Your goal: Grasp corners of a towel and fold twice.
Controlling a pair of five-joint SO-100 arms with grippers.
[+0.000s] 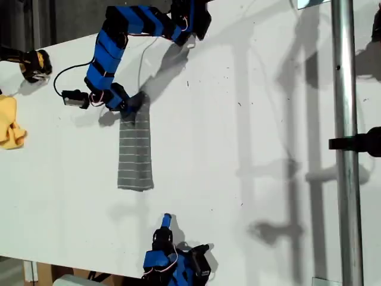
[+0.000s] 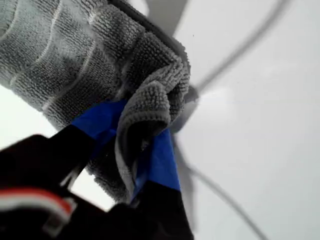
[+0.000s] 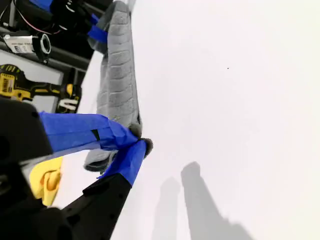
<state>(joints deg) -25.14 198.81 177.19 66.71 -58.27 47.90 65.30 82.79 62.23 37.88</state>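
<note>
Clamped on a bunched fold of the towel (image 2: pixel 100 55), my first gripper (image 2: pixel 137 145) has its blue jaws pressed together with grey pile squeezed between them. Seen from the exterior view, that gripper (image 1: pixel 132 109) sits at the far end of the towel (image 1: pixel 135 154), which lies as a narrow striped strip on the white table (image 1: pixel 250 119). My second gripper (image 3: pixel 135 142) has its blue tips meeting; a bit of grey shows at them, possibly towel, though I cannot be sure. A yellow cloth (image 1: pixel 11 124) lies at the exterior view's left edge.
</note>
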